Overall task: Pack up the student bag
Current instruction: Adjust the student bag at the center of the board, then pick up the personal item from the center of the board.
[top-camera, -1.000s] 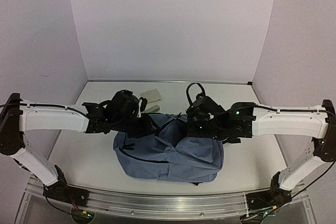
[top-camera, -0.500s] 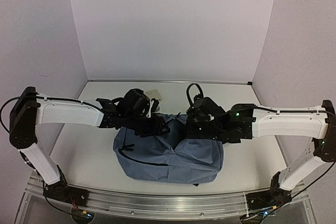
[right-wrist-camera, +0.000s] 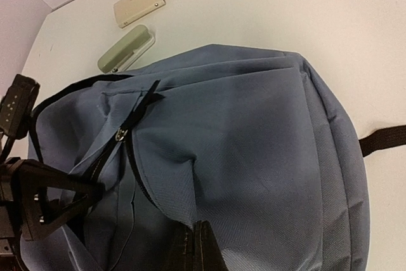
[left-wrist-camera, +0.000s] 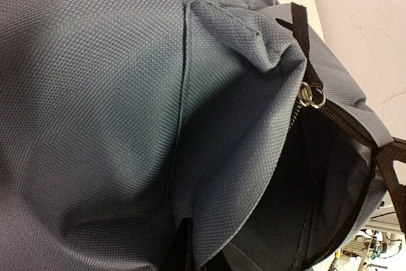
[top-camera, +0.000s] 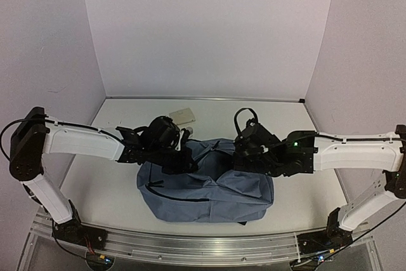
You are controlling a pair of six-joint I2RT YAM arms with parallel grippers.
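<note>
From where I stand, the white table (top-camera: 298, 125) carries almost nothing but the student bag (top-camera: 209, 188), which lies slumped in the middle of it, just in front of the two arms' bases. It is soft grey-blue cloth that creases and sags wherever it is touched, so I would judge it light and floppy, with no stiffness to keep its own mouth open. The rim beside the zip looks the sensible place to take hold, one side for each arm. That is roughly where they are. The left gripper (left-wrist-camera: 184, 249) has its fingers pressed together on a fold of cloth at the edge of the opening. The right gripper (right-wrist-camera: 196, 249) pinches the cloth on the opposite side, and the wrinkles run toward its tips. Between them the mouth gapes onto dark lining, and I can make out nothing inside. Two small things lie on the table beyond the bag, outside it: a flat beige case (right-wrist-camera: 139, 4) and, nearer the bag, a grey-green stapler-like piece (right-wrist-camera: 125, 49). A small metal zip ring (left-wrist-camera: 312, 95) hangs at the opening's corner.
</note>
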